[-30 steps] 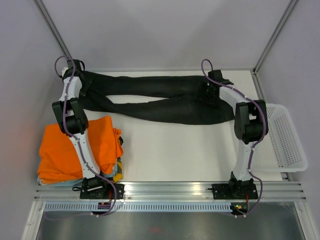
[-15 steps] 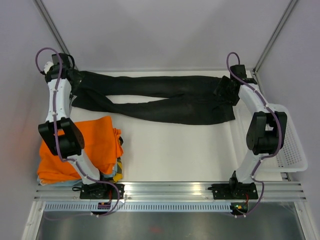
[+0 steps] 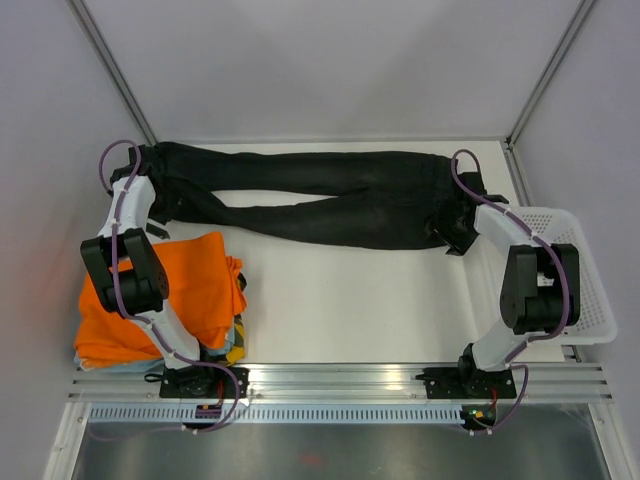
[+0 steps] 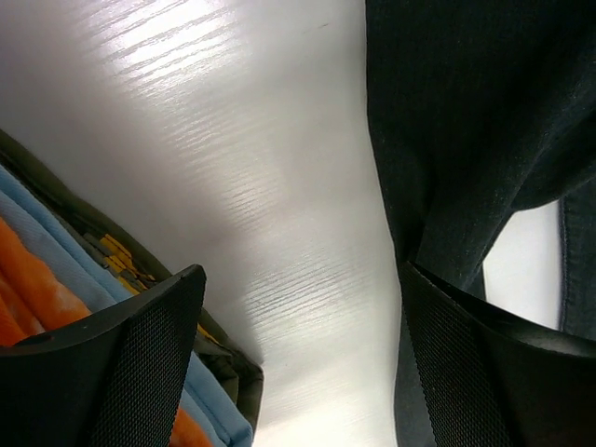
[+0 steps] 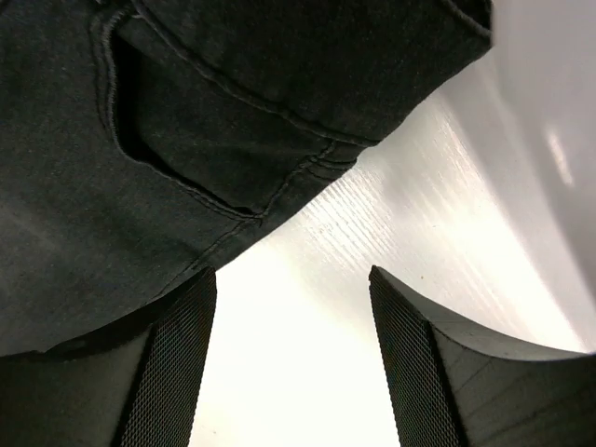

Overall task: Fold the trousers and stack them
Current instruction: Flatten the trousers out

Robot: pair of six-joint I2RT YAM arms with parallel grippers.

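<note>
Across the table [image 3: 340,290], trousers [image 3: 330,200] span from left hand [image 4: 303,279] to right hand [image 5: 291,275], both open and empty.

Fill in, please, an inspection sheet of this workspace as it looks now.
Surface: white table, glossy, no stains seen.
Job's things: black trousers lie unfolded across the far side, waist to the right, legs to the left.
Clutter: folded orange garment on other clothes, near left; white basket at the right edge.
Pincers: left pincer open, by the leg ends, holding nothing; right pincer open, at the waist edge, holding nothing.
Cables: purple cables run along both arms and loop at the wrists.
Surroundings: grey walls, metal frame posts, rail at the near edge.
</note>
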